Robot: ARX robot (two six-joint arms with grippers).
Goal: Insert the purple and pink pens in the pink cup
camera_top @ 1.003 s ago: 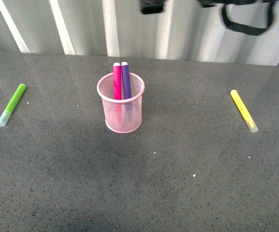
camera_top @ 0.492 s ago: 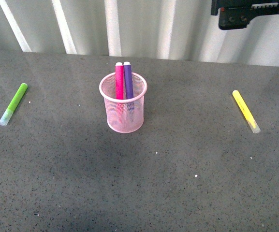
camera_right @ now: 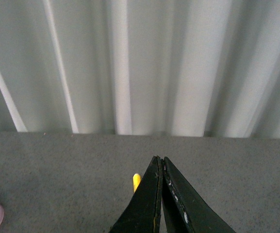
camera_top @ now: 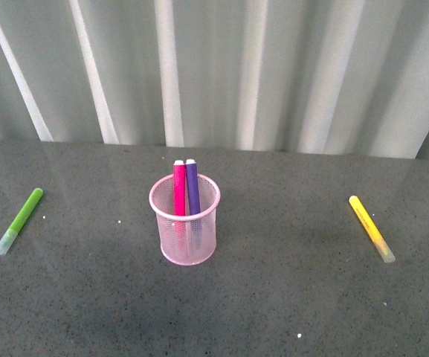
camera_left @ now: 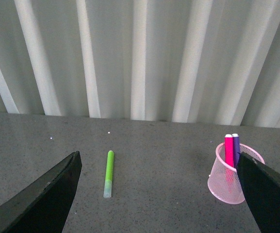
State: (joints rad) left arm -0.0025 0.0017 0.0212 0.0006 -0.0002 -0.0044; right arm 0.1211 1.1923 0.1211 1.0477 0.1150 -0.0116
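Front view: pink pen [camera_top: 179, 187], purple pen [camera_top: 192, 186] upright in pink cup [camera_top: 185, 239]; left gripper [camera_left: 159, 194] spread wide, right gripper [camera_right: 160, 194] closed empty

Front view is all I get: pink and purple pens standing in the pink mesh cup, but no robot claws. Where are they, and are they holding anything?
Observer: The left claw shows in its own wrist camera, spread wide open and empty.
Operator: And the other one?
Observer: The right claw is shut, its two black tips pressed together with nothing between them.
Operator: What is it aimed at?
Observer: The end of the slim yellow marker pen peeks out just beside those closed tips.
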